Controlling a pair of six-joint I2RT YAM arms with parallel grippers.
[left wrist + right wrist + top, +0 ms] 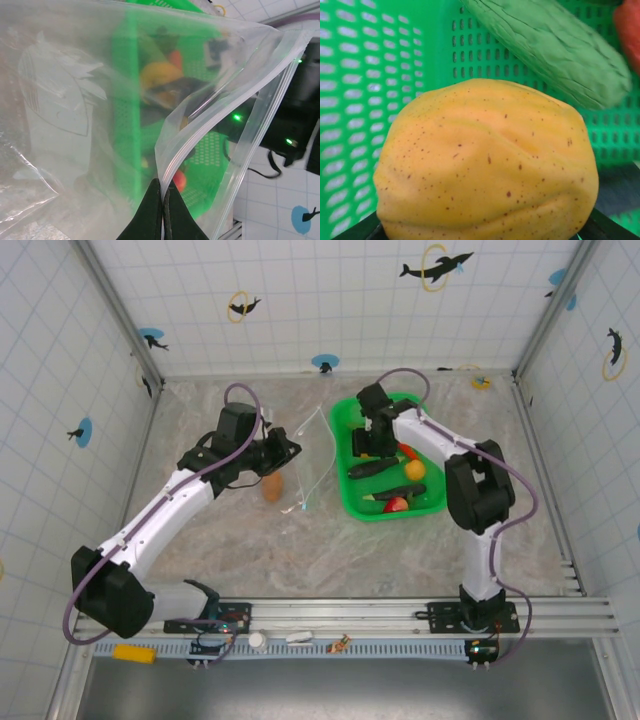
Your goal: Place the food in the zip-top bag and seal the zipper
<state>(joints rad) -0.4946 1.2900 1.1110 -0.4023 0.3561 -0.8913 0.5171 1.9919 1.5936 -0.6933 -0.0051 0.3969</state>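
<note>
The clear zip-top bag (312,462) stands upright between the arms, mouth open. My left gripper (291,449) is shut on its zipper edge (172,160), the black fingertips (152,205) pinched together on the strip. My right gripper (373,443) is down in the green basket (352,502), part open around a speckled yellow-orange fruit (485,165) that hides most of its fingers (612,222). Other food lies in the basket: an orange round piece (415,469), a dark purple piece (368,469), a green vegetable (555,50), a red piece (398,504). A brown piece (272,487) rests on the table below the left gripper. The slider tab is not visible.
The basket's mesh wall (350,100) rises close on the right gripper's left side. Tiled walls enclose the marbled table (300,560) on three sides. A metal rail (350,615) runs along the near edge by the arm bases.
</note>
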